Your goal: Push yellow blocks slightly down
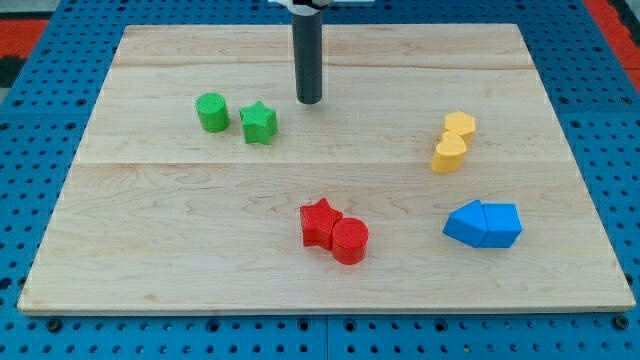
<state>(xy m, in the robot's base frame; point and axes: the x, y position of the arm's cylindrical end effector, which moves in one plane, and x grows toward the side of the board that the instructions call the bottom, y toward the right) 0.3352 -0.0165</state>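
Note:
Two yellow blocks sit touching at the view's right: a yellow hexagon-like block (460, 126) above a yellow heart-like block (450, 154). My tip (310, 100) rests on the board near the view's top centre, well to the left of the yellow blocks and slightly higher. It touches no block. The nearest block to the tip is the green star (258, 123), a short way to its lower left.
A green cylinder (212, 112) stands left of the green star. A red star (320, 221) and red cylinder (350, 241) touch at bottom centre. Two blue blocks (483, 224) sit together at lower right. The wooden board (150, 250) lies on a blue pegboard.

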